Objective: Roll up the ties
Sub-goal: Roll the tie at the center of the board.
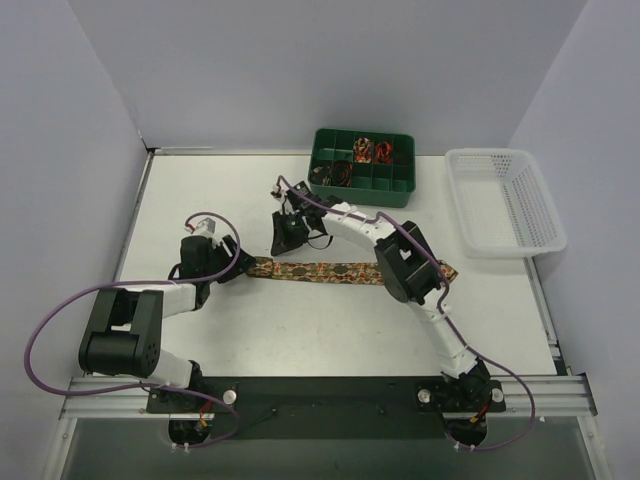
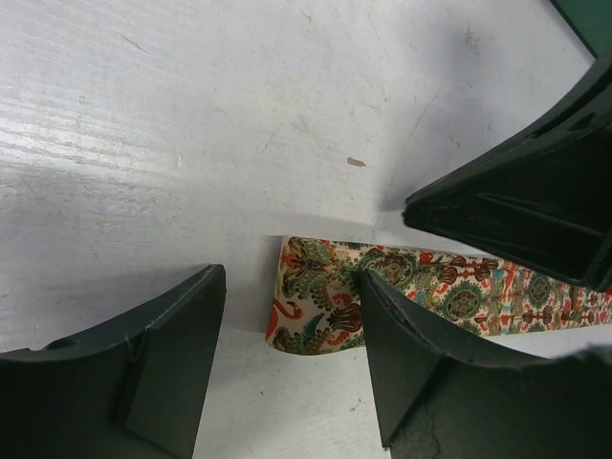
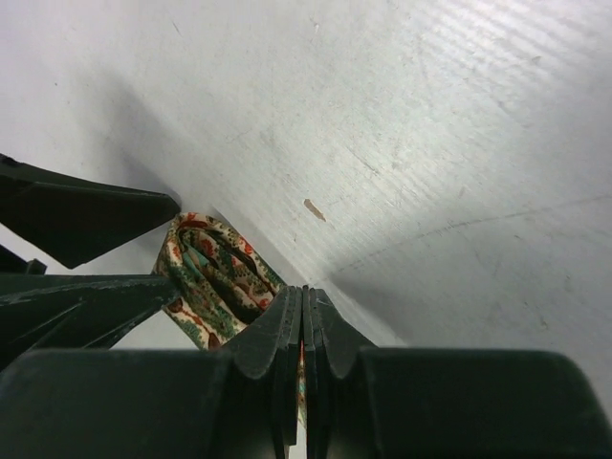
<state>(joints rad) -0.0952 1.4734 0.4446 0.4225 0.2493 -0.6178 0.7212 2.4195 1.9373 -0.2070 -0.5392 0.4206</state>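
Two robot arms meet over a single patterned necktie (image 1: 330, 271) that lies stretched flat across the middle of the white desk (image 1: 300, 340), seen from the overhead camera. The strip runs from left of centre to right of centre in that view, passing under the right arm's elbow.

At the strip's left end the fabric is doubled over into a small loose fold. The right claw (image 3: 303, 320) has its fingers pressed together, empty, over the desk by the necktie's far edge near that fold, with a sliver of the print showing between them in its own wrist view. The left claw (image 2: 292, 287) stands with fingers (image 2: 163, 354) apart, one on either side of the folded end, low over the desk; whether they touch the cloth cannot be told.

Near the top centre of the overhead frame sits a green divided tray (image 1: 400, 196), several of its compartments holding rolled ties (image 1: 372, 151). A white mesh basket (image 1: 548, 238) stands just to its right, at the upper right of the frame.
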